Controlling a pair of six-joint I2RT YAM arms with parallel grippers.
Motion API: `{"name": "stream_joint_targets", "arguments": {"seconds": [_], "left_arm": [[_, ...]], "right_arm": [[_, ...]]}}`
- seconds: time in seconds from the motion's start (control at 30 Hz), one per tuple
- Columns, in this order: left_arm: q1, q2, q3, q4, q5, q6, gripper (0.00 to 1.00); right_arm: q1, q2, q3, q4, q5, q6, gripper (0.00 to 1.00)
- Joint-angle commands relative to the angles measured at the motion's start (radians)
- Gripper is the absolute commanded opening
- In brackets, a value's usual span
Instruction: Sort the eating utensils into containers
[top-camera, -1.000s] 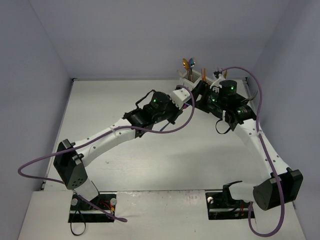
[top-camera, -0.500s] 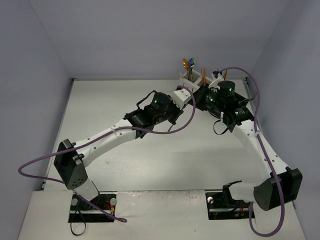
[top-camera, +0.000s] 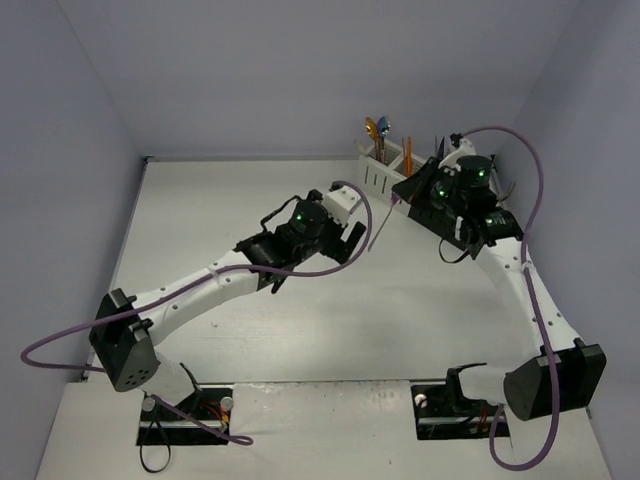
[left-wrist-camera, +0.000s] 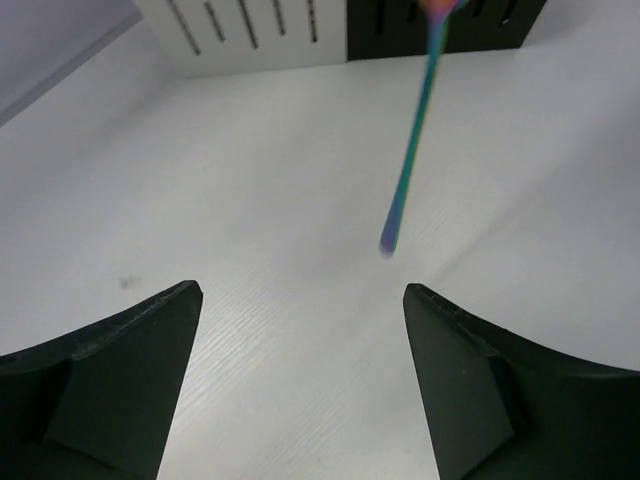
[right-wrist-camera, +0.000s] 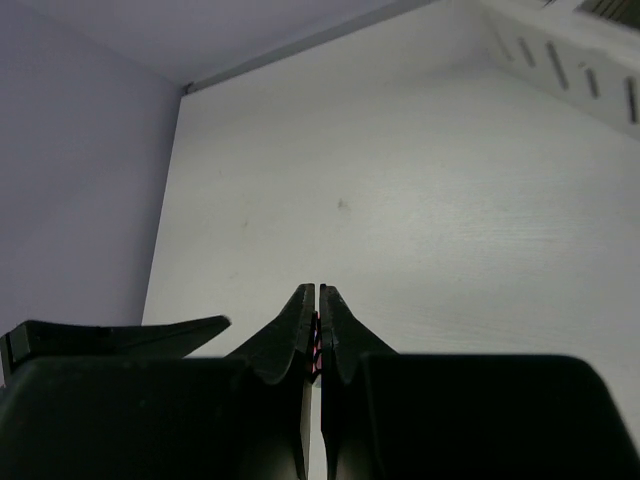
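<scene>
Several utensils (top-camera: 372, 130) already stand in the white caddy (top-camera: 378, 178), but a blue-green utensil (left-wrist-camera: 412, 140) hangs before the spread, empty left jaws, the right jaws clenched on it.

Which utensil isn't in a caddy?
The iridescent blue-green one, held by the right gripper before the open left gripper. The others stand upright in the white and black caddies.

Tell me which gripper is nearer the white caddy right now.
Right. The right gripper is close in front of the white caddy; the left gripper hangs farther out, facing it.
</scene>
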Motion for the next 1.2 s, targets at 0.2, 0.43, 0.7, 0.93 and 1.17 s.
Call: {"name": "stream_joint_targets", "arguments": {"seconds": [0.2,0.43,0.7,0.93,1.17], "left_arm": [[0.267,-0.304,-0.205,-0.184,-0.108,-0.185,0.89],[0.438,-0.526,-0.368,-0.301,-0.158,-0.147,0.97],[0.513,-0.614,-0.459,-0.295,-0.188,-0.130,0.97],[0.517,-0.592,-0.453,-0.278,-0.186,-0.128,0.97],[0.519,-0.576,-0.452,-0.263,-0.143,-0.128,0.97]], "right_arm": [[-0.415,0.072,0.252,0.070,-0.098,-0.170,0.00],[-0.574,0.205,0.364,0.126,-0.163,-0.175,0.00],[-0.611,0.344,0.433,0.142,-0.173,-0.203,0.00],[-0.610,0.399,0.379,0.167,-0.186,-0.223,0.00],[-0.610,0.405,0.237,0.280,-0.215,-0.240,0.00]]}}
